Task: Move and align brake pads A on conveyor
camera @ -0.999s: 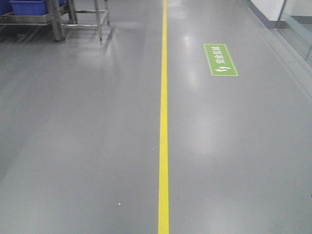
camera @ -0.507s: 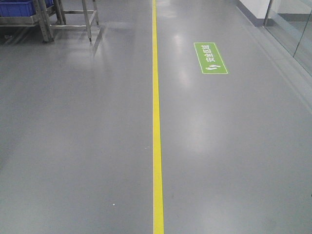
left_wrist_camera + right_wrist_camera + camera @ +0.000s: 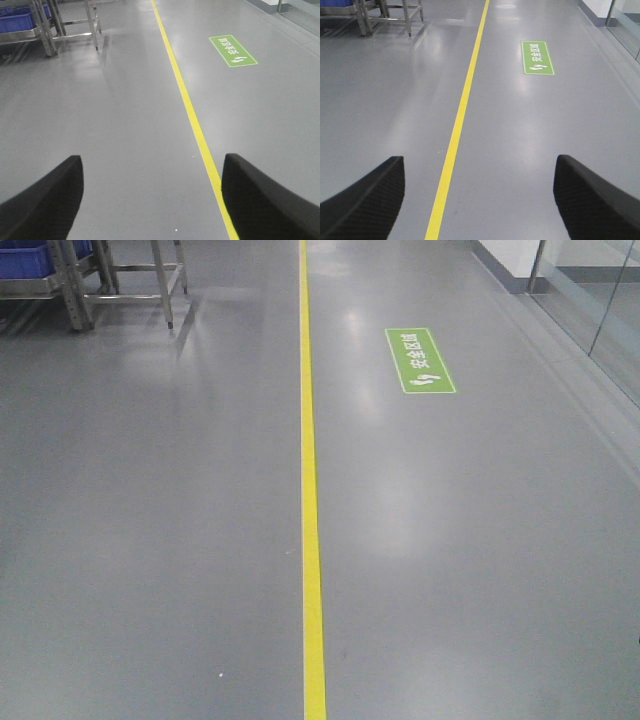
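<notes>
yellow line [image 3: 311,540] drifted left; left gripper [image 3: 151,165] and right gripper [image 3: 479,162] gape wide over floor [image 3: 150,540].

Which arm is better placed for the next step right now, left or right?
Neither yet: left pincer and right pincer both hang open and empty over the floor; nothing to grasp is in view.

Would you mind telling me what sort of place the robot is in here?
Most likely a factory or warehouse aisle: a smooth grey floor with a yellow line painted along it, a green floor sign, and a steel rack holding blue bins.
</notes>
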Robot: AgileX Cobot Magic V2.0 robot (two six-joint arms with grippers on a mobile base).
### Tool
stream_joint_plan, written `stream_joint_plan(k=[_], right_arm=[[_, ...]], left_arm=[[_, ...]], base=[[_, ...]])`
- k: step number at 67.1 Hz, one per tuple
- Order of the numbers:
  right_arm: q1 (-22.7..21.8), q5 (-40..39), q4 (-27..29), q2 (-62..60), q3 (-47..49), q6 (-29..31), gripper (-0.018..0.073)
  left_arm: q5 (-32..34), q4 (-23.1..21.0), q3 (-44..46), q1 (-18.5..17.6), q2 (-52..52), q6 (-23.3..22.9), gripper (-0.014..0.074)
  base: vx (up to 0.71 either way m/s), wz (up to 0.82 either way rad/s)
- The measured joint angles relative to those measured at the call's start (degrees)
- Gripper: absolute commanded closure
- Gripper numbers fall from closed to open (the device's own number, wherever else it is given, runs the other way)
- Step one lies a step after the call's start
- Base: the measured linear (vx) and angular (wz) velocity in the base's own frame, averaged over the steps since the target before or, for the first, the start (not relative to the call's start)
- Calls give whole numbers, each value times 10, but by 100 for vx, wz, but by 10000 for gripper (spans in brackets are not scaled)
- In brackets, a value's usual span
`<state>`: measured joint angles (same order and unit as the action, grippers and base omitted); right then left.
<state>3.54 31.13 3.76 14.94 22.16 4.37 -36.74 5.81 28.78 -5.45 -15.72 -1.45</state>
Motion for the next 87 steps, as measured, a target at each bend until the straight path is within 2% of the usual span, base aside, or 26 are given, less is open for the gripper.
stream_joint_plan(k=[41, 87], right_arm=[[0, 0, 0, 0, 0, 0, -17], [0, 0, 0, 0, 0, 0, -17]], left_arm=[[0, 0, 0, 0, 0, 0, 62], [0, 0, 0, 0, 0, 0, 62]], base=[[23, -11], [51, 8]])
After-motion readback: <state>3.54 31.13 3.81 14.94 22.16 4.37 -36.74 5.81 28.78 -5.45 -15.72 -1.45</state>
